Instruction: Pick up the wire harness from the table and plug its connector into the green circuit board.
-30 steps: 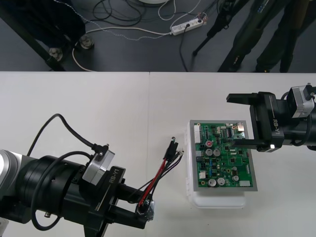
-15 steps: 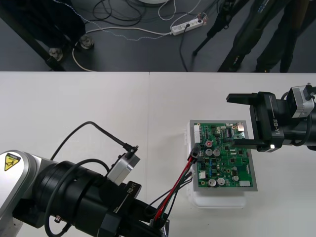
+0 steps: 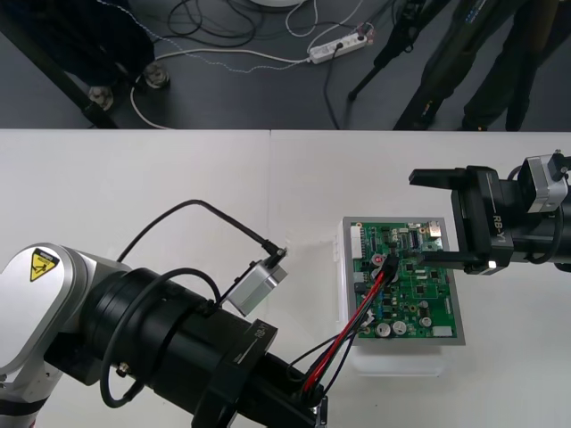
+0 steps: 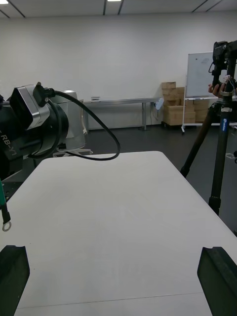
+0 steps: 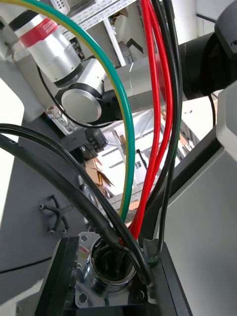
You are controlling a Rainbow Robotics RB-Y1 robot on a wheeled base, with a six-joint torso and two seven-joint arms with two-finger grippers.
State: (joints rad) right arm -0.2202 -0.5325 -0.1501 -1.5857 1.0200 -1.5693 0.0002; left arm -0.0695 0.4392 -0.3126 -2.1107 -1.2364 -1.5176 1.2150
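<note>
Count on the plain light table [image 3: 178, 178], 1 table in all:

- 1 green rectangular circuit board [image 3: 406, 281], far right, on 1 white base [image 3: 393, 363].
- 1 thin-wired harness [image 3: 352, 330], with 1 small black plug [image 3: 385, 265] and 1 round metal flanged socket [image 5: 111, 266].
- Wires at the socket: 1 green wire [image 5: 126, 123] and 2 red wires [image 5: 154, 98]. The thin black ones are bunched, so their count is unclear.
- 1 small metal ring terminal [image 4: 6, 226].
- 2 grippers. The left gripper [image 3: 308, 408], near, is clamped on the socket. The right gripper [image 3: 416, 217] has its 2 black fingers [image 4: 12, 276] spread wide.
</note>
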